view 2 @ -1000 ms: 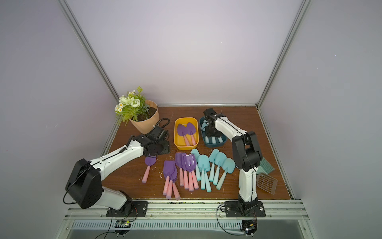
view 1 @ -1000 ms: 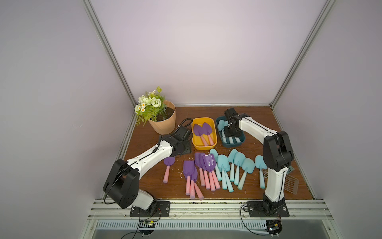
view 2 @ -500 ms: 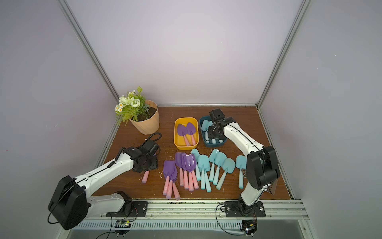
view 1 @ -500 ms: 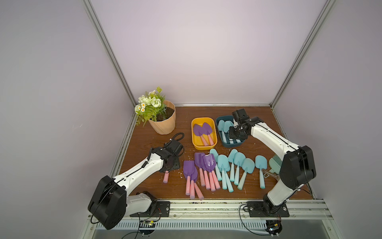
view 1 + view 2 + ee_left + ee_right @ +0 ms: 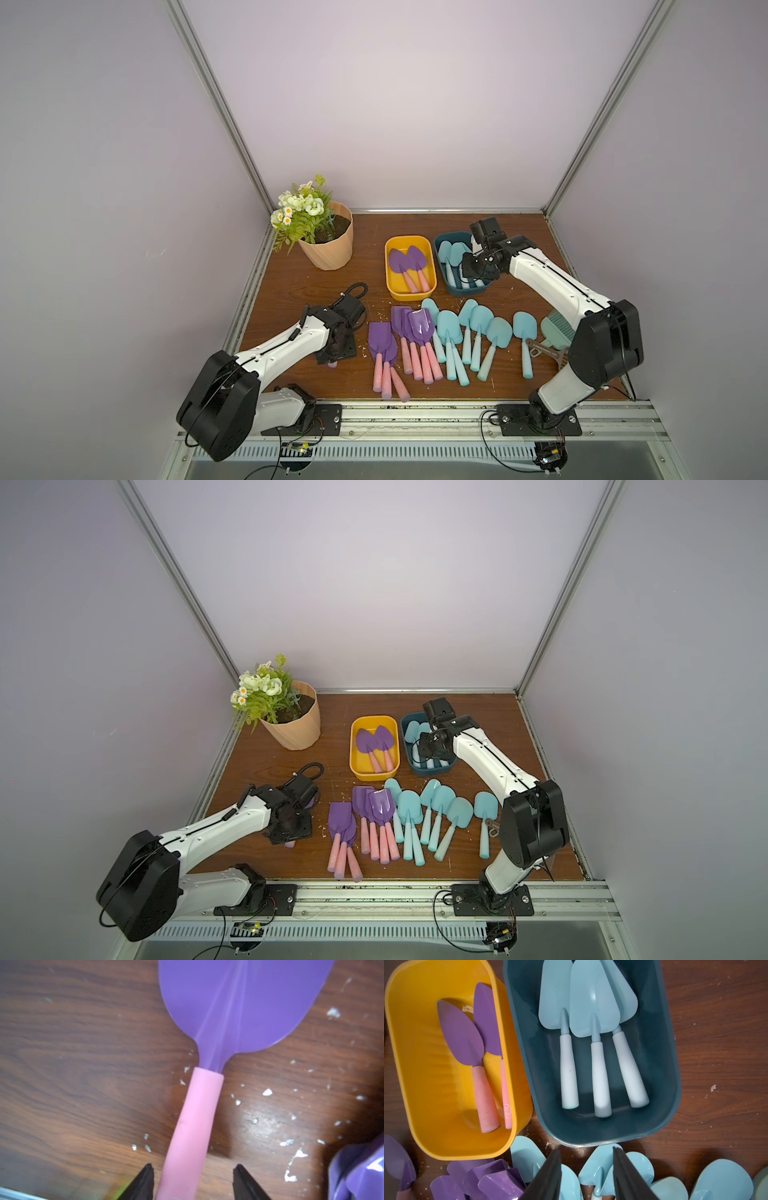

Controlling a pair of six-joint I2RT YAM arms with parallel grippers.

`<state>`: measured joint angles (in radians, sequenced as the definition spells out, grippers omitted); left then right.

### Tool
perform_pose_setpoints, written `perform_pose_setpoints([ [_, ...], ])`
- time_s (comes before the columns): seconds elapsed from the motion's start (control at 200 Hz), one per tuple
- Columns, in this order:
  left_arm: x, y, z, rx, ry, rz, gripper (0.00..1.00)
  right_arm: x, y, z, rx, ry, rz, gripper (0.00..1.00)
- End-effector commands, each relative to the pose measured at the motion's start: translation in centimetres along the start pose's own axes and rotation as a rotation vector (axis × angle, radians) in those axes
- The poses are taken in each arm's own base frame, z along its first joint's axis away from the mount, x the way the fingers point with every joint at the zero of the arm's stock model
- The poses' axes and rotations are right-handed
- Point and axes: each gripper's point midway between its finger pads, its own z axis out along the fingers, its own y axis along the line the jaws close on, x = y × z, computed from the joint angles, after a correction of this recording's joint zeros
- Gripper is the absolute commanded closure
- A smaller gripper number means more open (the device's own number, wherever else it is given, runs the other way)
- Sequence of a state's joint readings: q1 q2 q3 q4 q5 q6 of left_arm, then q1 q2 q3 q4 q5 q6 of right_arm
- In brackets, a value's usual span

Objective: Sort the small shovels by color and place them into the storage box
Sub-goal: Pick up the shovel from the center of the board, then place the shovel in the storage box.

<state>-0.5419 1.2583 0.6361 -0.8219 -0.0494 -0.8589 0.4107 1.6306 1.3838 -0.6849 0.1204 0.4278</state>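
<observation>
A lone purple shovel [image 5: 239,1001] with a pink handle [image 5: 193,1126] lies on the table at the left front. My left gripper [image 5: 194,1167] straddles that handle, open, one finger close to it and the other apart. In both top views only the handle's tip [image 5: 332,365] shows below the left wrist. The yellow box [image 5: 390,286] holds two purple shovels [image 5: 409,264]. The dark teal box [image 5: 440,266] holds three aqua shovels [image 5: 591,1012]. My right gripper [image 5: 586,1150] hangs open and empty above that box's near rim. Several purple shovels [image 5: 399,336] and aqua shovels [image 5: 478,328] lie in a row in front.
A flower pot [image 5: 328,245] stands at the back left. A green brush [image 5: 557,332] and a brown slotted scoop [image 5: 544,351] lie at the right edge, partly behind my right arm. White crumbs dot the wooden table.
My left arm pulled back from beside the yellow box and came down over the lone purple shovel, jaws narrowing round its handle. My right gripper rose over the teal box's near rim.
</observation>
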Motion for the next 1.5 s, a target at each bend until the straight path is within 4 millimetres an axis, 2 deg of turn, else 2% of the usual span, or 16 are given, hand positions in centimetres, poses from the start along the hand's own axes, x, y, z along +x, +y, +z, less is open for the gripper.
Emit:
perform_pose_setpoints([
  [0.0, 1.2, 0.0, 0.9, 0.001, 0.073, -0.009, 0.44, -0.2, 0.3, -1.6, -0.034, -0.016, 0.021, 0.55],
  [0.105, 0.9, -0.1, 0.7, 0.008, 0.059, -0.01, 0.51, -0.3, 0.3, -2.0, -0.041, -0.022, 0.023, 0.56],
  [0.26, 0.8, -0.2, 0.6, 0.016, 0.051, -0.01, 0.85, -0.4, 0.4, -2.5, -0.05, -0.034, 0.03, 0.56],
  [0.365, 0.0, -0.9, -0.2, 0.04, 0.024, 0.007, 0.98, -0.1, 0.3, -2.5, -0.05, -0.03, 0.034, 0.57],
  [0.405, -0.7, -1.6, -1.0, 0.065, 0.003, 0.019, 0.99, 0.0, 0.3, -2.4, -0.051, -0.029, 0.036, 0.57],
  [0.535, -4.6, -5.5, -5.8, 0.2, -0.115, 0.066, 0.99, 0.0, 0.2, -2.6, -0.052, -0.035, 0.044, 0.57],
  [0.691, -9.6, -11.3, -12.5, 0.339, -0.251, 0.141, 0.99, -0.3, 0.1, -3.0, -0.051, -0.055, 0.054, 0.57],
  [0.786, -12.2, -15.7, -14.2, 0.428, -0.286, 0.183, 0.99, -0.4, 0.1, -3.2, -0.051, -0.067, 0.061, 0.57],
  [0.911, -14.7, -21.2, -13.8, 0.527, -0.262, 0.207, 0.99, -0.6, -0.2, -3.7, -0.043, -0.08, 0.063, 0.58],
  [0.966, -15.3, -23.2, -12.7, 0.538, -0.242, 0.222, 0.99, -0.6, -0.4, -4.0, -0.036, -0.086, 0.058, 0.57],
  [0.986, -16.0, -24.3, -13.4, 0.56, -0.254, 0.222, 0.99, -0.6, -0.5, -4.1, -0.031, -0.088, 0.056, 0.57],
  [1.121, -16.5, -28.5, -12.1, 0.623, -0.199, 0.209, 0.99, -0.1, -1.5, -4.5, 0.008, -0.092, 0.042, 0.57],
  [1.281, -16.6, -30.2, -9.4, 0.655, -0.137, 0.119, 0.99, 0.4, -2.4, -4.9, 0.035, -0.105, 0.042, 0.57],
  [1.496, -16.8, -30.2, -7.5, 0.638, -0.118, 0.062, 0.99, 0.9, -3.1, -5.3, 0.05, -0.122, 0.045, 0.57],
])
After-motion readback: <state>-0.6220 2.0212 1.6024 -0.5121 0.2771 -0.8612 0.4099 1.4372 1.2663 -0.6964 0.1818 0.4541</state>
